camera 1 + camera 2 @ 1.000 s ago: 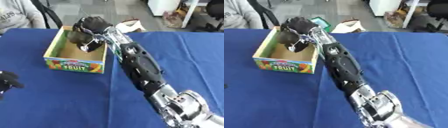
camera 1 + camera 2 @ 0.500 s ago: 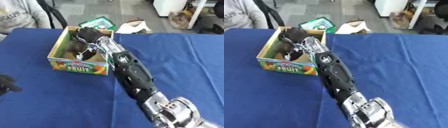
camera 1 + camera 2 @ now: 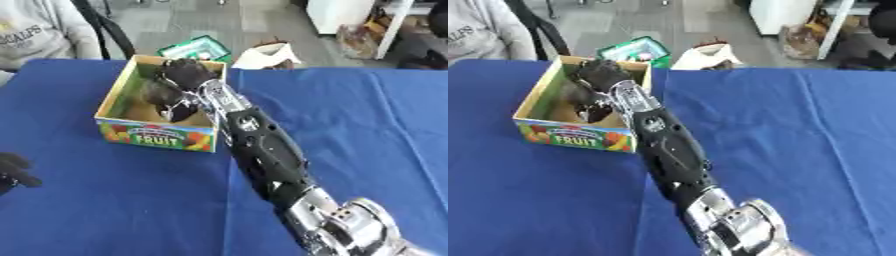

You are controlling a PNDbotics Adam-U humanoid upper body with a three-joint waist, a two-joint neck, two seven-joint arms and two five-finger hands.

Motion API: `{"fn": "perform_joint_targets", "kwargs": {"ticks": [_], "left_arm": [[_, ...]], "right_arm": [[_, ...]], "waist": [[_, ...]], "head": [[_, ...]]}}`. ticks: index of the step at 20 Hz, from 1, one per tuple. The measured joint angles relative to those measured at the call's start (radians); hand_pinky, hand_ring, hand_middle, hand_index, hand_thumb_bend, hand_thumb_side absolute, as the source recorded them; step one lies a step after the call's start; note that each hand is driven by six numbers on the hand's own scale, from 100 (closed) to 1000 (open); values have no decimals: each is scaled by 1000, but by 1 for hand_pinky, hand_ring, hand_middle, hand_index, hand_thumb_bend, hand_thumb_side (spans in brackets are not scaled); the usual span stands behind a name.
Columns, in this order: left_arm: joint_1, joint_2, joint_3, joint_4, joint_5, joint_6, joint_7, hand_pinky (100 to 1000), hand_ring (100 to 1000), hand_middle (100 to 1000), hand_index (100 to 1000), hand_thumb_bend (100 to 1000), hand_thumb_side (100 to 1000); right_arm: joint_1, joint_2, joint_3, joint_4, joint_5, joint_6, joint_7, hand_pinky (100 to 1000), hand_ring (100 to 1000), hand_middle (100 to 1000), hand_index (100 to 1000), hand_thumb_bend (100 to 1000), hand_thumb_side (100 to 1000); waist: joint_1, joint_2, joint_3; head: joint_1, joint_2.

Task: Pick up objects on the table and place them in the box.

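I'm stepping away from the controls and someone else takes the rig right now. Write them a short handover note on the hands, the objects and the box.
Right hand: reaching down inside the fruit box, fingers curled; a dark object lies beneath it, and whether the hand grips it cannot be told.
Left hand: idle at the left edge, over the blue table.
Done: the right arm has reached the box, which stands near the table's far left.
Left: confirm the hand is free of the object, then lift it clear. No other loose objects show on the blue cloth in these views.
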Motion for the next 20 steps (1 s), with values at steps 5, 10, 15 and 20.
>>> {"fn": "perform_joint_targets", "kwargs": {"ticks": [5, 10, 15, 20], "left_arm": [[1, 0, 0, 0, 0, 0, 0, 585, 489, 558, 553, 100, 774], [1, 0, 0, 0, 0, 0, 0, 585, 488, 558, 553, 100, 774], [1, 0, 0, 0, 0, 0, 0, 585, 488, 558, 553, 100, 774], [7, 0, 0, 0, 0, 0, 0, 586, 488, 557, 553, 100, 774]], "right_arm": [[0, -1, -5, 14, 7, 24, 34, 725, 769, 904, 931, 100, 315], [0, -1, -5, 14, -3, 29, 77, 825, 876, 957, 970, 100, 330], [0, -1, -5, 9, -19, 20, 95, 888, 932, 972, 982, 100, 297], [-9, -12, 7, -27, -64, -14, 47, 838, 869, 872, 926, 100, 234]], "waist": [[0, 0, 0], [0, 0, -4], [0, -1, -6], [0, -5, -20]], "head": [[0, 0], [-1, 0], [-6, 0], [-10, -1]]}}
